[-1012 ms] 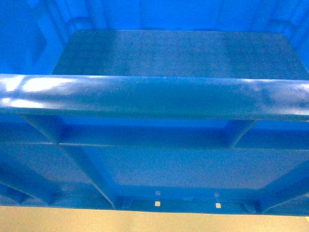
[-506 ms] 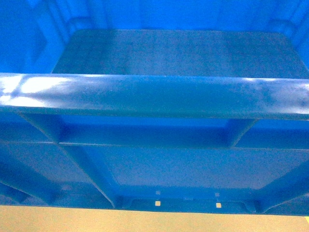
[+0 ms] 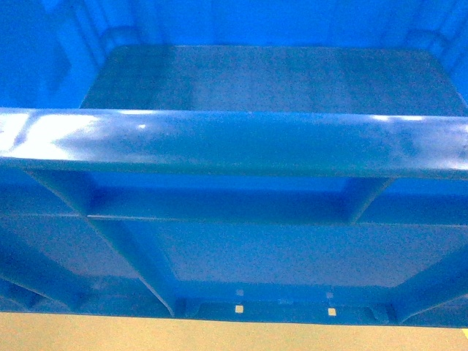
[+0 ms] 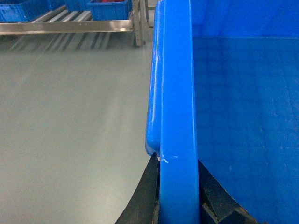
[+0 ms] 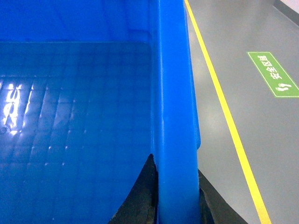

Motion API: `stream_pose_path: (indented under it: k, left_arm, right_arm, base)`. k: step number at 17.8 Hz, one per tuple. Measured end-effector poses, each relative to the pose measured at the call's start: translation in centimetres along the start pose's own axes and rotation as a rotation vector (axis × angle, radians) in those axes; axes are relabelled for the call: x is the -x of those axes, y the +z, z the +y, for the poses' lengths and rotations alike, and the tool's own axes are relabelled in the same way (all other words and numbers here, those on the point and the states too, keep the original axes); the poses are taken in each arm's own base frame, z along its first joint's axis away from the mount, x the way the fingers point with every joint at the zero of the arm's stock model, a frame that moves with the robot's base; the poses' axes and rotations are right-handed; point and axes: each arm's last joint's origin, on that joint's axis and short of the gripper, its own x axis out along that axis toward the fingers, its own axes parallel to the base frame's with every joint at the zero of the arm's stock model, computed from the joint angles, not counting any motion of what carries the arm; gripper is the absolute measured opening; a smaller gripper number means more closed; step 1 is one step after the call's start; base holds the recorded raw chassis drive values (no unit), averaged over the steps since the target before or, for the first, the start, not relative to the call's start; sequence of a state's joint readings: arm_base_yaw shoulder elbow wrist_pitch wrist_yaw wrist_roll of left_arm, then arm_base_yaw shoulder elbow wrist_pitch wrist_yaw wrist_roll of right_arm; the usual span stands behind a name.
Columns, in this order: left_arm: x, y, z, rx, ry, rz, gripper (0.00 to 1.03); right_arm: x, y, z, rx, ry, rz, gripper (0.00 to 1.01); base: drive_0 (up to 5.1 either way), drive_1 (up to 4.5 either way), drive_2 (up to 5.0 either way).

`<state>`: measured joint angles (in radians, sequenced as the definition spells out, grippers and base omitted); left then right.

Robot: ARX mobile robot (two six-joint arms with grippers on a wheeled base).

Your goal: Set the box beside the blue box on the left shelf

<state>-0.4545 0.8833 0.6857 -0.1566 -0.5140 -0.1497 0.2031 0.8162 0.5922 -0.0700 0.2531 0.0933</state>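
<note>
Across the last second the crate [image 3: 234, 139] barely shifts in your head view; both tools, left [image 4: 177, 186] and right [image 5: 175, 186], stay clamped on its rim, the carry continuing.

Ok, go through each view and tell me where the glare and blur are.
Head view: white glare patches on the box rim at left, and the whole frame is soft. Left wrist view: rim sharp, the far rack slightly blurred. Right wrist view: bright reflections on the box floor at left; the yellow floor line is crisp.
</note>
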Motion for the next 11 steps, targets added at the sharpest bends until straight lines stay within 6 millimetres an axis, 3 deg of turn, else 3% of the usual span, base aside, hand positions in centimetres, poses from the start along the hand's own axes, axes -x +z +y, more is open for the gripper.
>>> stream_pose_path:
  k: [11]
  left_arm:
    - [-0.01,0.01,-0.01,0.0,0.0,-0.001,0.1]
  right_arm:
    - [-0.03,0.0,0.01,0.0,0.0,0.0,0.1]
  base:
    - [0.1,4.14,-4.0]
